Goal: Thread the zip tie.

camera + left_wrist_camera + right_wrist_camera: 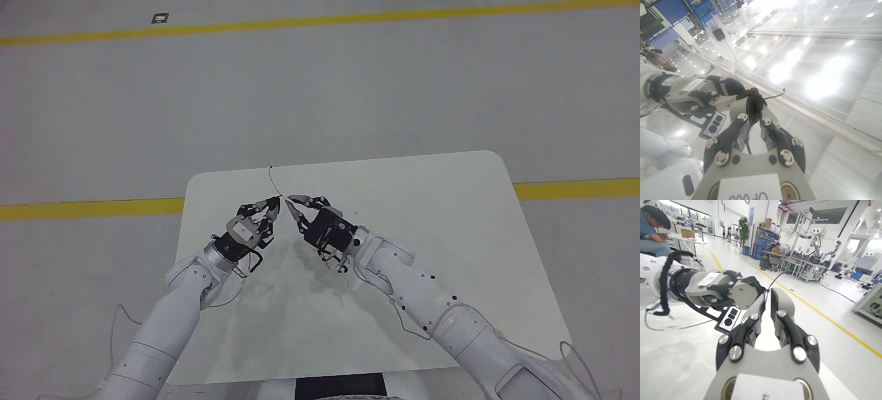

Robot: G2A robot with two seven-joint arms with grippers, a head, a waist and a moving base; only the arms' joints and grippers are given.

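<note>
Your left gripper (753, 104) is pinching the zip tie (772, 97) tight; right gripper (768, 295) sits alongside, jaws slightly apart.

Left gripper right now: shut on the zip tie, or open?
Shut on it. In the left wrist view the left gripper has its taped tips pressed together, with the zip tie passing between them.
</note>
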